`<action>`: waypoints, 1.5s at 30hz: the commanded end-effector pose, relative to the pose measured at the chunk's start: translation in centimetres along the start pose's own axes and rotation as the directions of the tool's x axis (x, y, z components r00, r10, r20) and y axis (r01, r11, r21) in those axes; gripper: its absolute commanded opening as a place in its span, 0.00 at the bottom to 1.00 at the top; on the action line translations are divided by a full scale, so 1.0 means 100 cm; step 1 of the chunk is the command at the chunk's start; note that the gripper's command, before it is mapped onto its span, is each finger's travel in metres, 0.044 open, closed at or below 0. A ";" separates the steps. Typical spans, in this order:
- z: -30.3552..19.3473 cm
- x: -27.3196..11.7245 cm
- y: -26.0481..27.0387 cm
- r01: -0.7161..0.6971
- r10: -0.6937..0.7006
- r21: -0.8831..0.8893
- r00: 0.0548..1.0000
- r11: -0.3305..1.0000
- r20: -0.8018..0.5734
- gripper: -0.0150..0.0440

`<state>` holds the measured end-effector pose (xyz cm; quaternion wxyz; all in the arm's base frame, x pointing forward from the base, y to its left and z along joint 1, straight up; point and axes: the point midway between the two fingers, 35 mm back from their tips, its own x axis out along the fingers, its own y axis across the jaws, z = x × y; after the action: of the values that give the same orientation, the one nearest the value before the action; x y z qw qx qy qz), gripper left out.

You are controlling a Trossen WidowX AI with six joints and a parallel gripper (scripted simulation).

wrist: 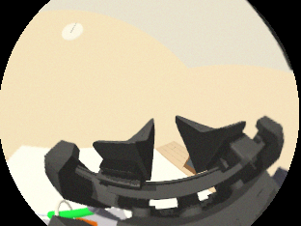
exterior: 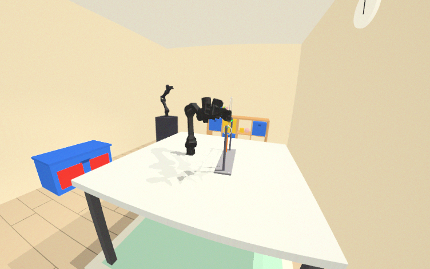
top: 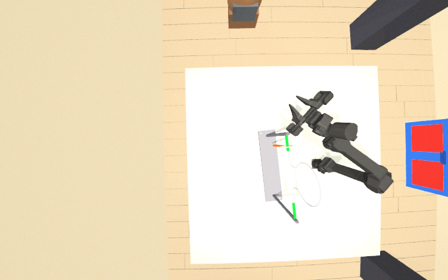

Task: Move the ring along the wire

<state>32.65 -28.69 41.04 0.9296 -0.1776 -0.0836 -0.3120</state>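
The ring [exterior: 227,130] [wrist: 59,207] hangs around the green part [top: 286,140] by the upper post [top: 276,134] in the top view. Its orange handle [top: 277,145] [exterior: 226,143] [wrist: 88,222] hangs down. The other green part [top: 294,211] [exterior: 231,120] is empty, beside the lower post [top: 285,208]. The thin grey wire loops between the green parts. My gripper [top: 294,100] [wrist: 164,119] is partly open with nothing between its fingers. It is beyond the upper post, away from the handle. Its housing looks very close to that post's top; contact cannot be told.
The grey base plate [top: 270,165] [exterior: 227,161] carries both posts on the white table [top: 224,230] [exterior: 253,196]. The arm's forearm and elbow are on the right side of the wire in the top view. A blue and red cabinet [top: 408,155] [exterior: 71,153] stands off the table.
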 end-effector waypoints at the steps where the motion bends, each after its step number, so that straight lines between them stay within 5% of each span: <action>1: -0.048 -0.005 -0.006 -0.066 0.066 -0.018 0.997 0.998 -0.035 0.53; 17: -0.210 -0.106 0.054 -0.456 0.499 0.294 0.862 0.840 -0.089 0.53; 31: -0.244 -0.256 0.114 -0.615 0.766 0.616 0.643 0.491 0.031 0.53; 45: -0.222 -0.236 0.129 -0.630 0.731 0.504 0.682 0.590 -0.003 0.53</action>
<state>21.97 -14.99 9.89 0.9911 0.0914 0.0201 0.0950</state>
